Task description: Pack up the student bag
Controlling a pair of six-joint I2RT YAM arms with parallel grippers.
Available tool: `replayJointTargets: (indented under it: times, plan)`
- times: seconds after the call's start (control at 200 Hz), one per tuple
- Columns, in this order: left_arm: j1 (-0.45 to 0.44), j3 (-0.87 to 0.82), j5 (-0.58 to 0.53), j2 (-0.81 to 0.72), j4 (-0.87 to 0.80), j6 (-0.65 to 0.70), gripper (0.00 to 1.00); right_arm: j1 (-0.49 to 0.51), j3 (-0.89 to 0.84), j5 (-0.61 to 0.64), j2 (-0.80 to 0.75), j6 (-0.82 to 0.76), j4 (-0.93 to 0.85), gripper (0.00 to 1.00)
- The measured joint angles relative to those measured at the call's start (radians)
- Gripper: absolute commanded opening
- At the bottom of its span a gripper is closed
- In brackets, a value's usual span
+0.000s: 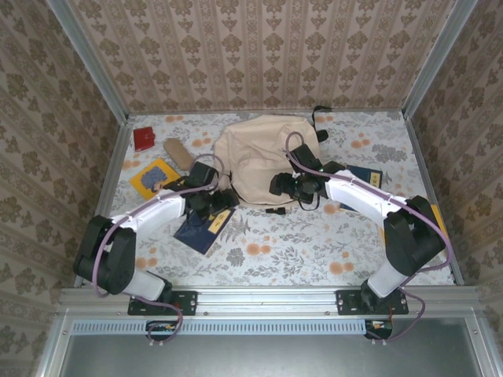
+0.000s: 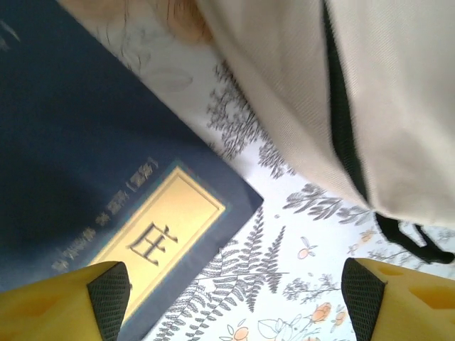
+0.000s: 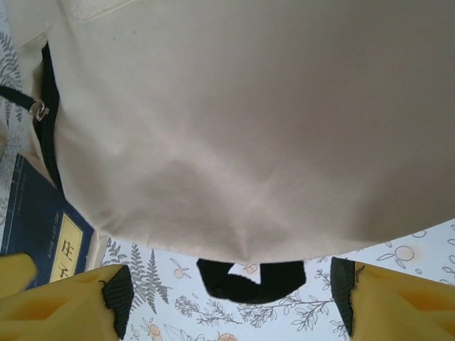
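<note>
The student bag (image 1: 258,153) is a large beige backpack lying at the back middle of the table. My left gripper (image 1: 212,202) hovers open at its front left corner, over a navy book with a yellow label (image 1: 203,228). In the left wrist view the gripper (image 2: 234,305) has tablecloth and part of the book between its pads, with the rest of the book (image 2: 85,170) to the left and the bag (image 2: 384,85) to the upper right. My right gripper (image 1: 278,187) stands open at the bag's front edge. In the right wrist view the gripper (image 3: 231,298) sits just below the bag (image 3: 249,121) and its black loop (image 3: 245,280).
A second navy book (image 1: 365,177) lies under the right arm. A yellow and blue flat item (image 1: 153,178), a tan pouch (image 1: 178,152) and a small red item (image 1: 144,138) sit at the back left. Patterned walls close in the table on three sides.
</note>
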Motion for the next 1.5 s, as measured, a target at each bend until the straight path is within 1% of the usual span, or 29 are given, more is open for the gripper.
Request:
replayJointTargets:
  times: [0.07,0.175,0.265,0.355,0.425,0.595,0.745,0.82,0.91,1.06,1.14,1.23,1.38,1.5]
  plan:
    - [0.072,-0.005,-0.004,-0.043,-0.033,0.037,0.82,0.029,-0.001,0.003,-0.006,0.000,0.001,0.75]
    - [0.222,-0.049,-0.007,-0.103,-0.060,0.095,0.82,0.089,-0.001,0.002,-0.004,0.000,0.014,0.72]
    - [0.336,-0.101,0.000,-0.115,-0.075,0.136,0.82,0.153,0.014,0.002,0.016,0.001,0.023,0.70]
    - [0.406,-0.149,0.011,-0.109,-0.089,0.167,0.82,0.215,0.054,0.001,0.066,0.000,0.029,0.69]
    - [0.426,-0.167,0.021,-0.098,-0.099,0.185,0.81,0.263,0.101,0.001,0.116,0.001,0.031,0.68]
    - [0.428,-0.183,0.050,-0.080,-0.093,0.207,0.80,0.354,0.190,-0.007,0.211,0.006,0.038,0.67]
    - [0.397,-0.212,0.057,-0.086,-0.089,0.207,0.80,0.370,0.197,-0.006,0.226,0.013,0.037,0.67]
    - [0.364,-0.229,0.050,-0.107,-0.080,0.205,0.78,0.366,0.201,0.001,0.226,0.016,0.033,0.66]
    - [0.286,-0.257,0.053,-0.134,-0.076,0.186,0.76,0.361,0.213,0.015,0.226,0.019,0.016,0.64]
    - [0.169,-0.295,0.067,-0.178,-0.063,0.126,0.66,0.359,0.240,0.033,0.247,0.027,-0.007,0.62]
    - [0.140,-0.309,0.085,-0.195,-0.057,0.104,0.61,0.359,0.249,0.034,0.273,0.030,-0.020,0.61]
    - [0.135,-0.311,0.093,-0.201,-0.056,0.092,0.57,0.359,0.260,0.032,0.307,0.027,-0.039,0.56]
    - [0.135,-0.311,0.093,-0.201,-0.060,0.093,0.55,0.359,0.295,0.027,0.367,0.024,-0.066,0.50]
    - [0.137,-0.311,0.093,-0.201,-0.060,0.093,0.55,0.359,0.314,0.023,0.401,0.012,-0.084,0.41]
